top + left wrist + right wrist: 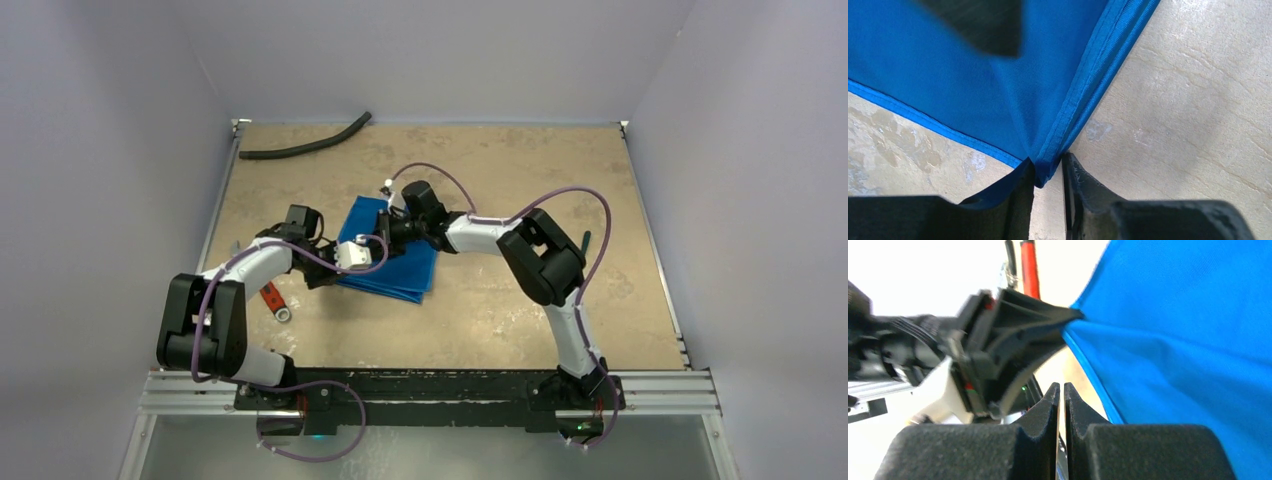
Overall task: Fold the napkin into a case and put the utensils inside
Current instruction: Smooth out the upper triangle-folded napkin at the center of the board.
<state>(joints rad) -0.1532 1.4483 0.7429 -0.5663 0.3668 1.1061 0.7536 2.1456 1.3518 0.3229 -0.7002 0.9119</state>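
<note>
Left jaws pinch a napkin point(405, 270) corner, right jaws clenched just beside (red-handled wrench point(272, 298) near, hose point(300, 148) far).

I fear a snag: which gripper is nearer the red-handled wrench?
Left. The left gripper pinches a corner of the napkin near the wrench; the right gripper hangs farther, over it.

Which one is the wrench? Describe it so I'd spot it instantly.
Start at the tan table, then the blue napkin near its middle. Left of the cloth, beside the left arm, lies the wrench: the only red-handled, silver-headed thing.
</note>
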